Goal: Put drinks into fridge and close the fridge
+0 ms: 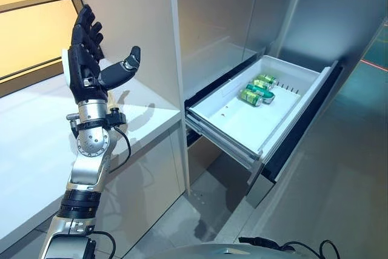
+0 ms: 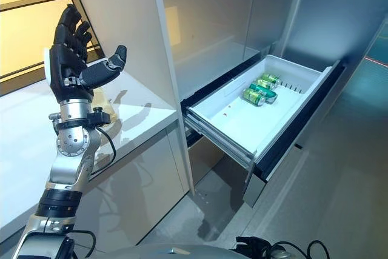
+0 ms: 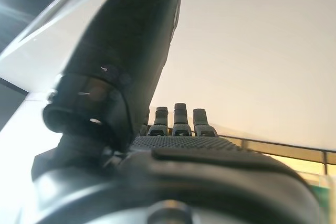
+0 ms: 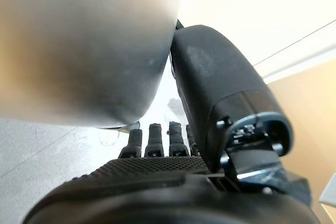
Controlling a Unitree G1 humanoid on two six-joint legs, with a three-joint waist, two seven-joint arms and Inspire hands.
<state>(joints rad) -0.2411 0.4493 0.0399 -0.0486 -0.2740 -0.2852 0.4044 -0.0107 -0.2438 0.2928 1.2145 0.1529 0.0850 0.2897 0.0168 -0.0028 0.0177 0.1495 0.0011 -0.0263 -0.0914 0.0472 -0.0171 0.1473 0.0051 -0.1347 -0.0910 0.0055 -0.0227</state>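
Three green drink cans lie on their sides, close together, toward the back of the white fridge drawer, which stands pulled well out of the fridge. The cans look light, stiff and smooth, and being round they would likely roll when the drawer moves. What remains to handle is the drawer itself: rigid plastic on runners, probably easy to slide, best pushed flat on its dark front panel. The left hand is raised above the white table, fingers straight, thumb out, holding nothing. The right hand shows only in its wrist view, fingers extended and empty. No writing on the cans can be read.
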